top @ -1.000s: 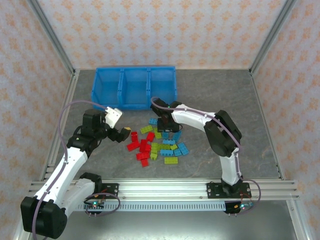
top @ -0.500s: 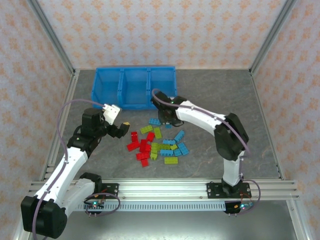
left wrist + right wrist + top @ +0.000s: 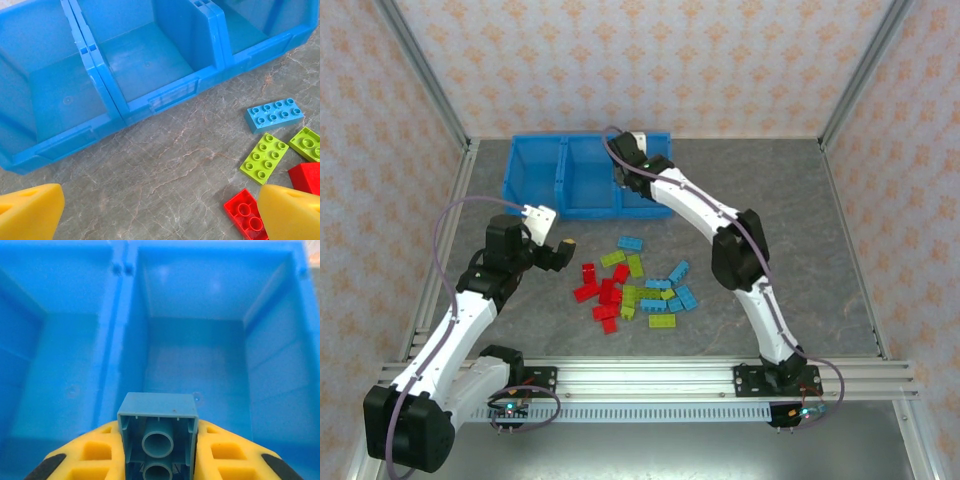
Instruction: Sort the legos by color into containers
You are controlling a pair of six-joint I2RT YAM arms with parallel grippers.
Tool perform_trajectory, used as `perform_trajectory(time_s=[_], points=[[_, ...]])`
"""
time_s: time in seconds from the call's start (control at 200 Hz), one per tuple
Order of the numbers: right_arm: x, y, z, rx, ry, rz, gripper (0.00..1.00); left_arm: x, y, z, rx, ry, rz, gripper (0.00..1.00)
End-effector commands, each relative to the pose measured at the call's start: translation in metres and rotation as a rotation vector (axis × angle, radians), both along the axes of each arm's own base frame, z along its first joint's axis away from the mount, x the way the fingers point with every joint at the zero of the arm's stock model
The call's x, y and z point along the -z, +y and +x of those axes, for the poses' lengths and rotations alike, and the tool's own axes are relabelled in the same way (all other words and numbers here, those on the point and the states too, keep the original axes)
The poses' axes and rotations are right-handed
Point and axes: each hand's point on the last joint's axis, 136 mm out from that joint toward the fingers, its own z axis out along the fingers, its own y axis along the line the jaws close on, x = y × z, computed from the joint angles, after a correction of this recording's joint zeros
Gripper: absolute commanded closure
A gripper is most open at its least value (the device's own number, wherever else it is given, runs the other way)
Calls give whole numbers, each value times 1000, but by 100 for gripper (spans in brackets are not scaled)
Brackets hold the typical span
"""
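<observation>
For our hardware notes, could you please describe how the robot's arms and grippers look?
Both arms are white shells with black joints: the left arm and right arm each carry a thin lilac cable. The left gripper has plain yellow wedge fingers; the right gripper has yellow fingers with square recesses and black patches.

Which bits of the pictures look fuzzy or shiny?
Left wrist: the near yellow fingers look soft-edged, the legos sharp. Right wrist: the held light blue brick is crisp, the bin tray behind hazy with pale sheen. Top external: even light, faint shadows.
</observation>
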Motion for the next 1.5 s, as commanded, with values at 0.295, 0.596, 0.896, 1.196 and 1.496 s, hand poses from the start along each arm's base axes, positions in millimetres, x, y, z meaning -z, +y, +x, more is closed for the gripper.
perform_trajectory(time_s=[0.295, 0.596, 0.896, 1.196, 1.496], points=[[15, -9, 5, -20, 65, -19, 53, -5, 3, 7, -35, -26, -8, 0], [-72, -42, -24, -5, 6, 52, 53, -13, 11, 16, -224, 71, -168, 0], [-104, -87, -126, -146, 141, 100, 35, 29, -2, -15, -608, 516, -439, 13], [-59, -87, -202, -221, 399, 249, 12, 82, -55, -38, -599, 719, -354, 23], [-35, -93, -210, -184, 456, 227, 10, 124, -71, -19, -585, 757, -241, 41]])
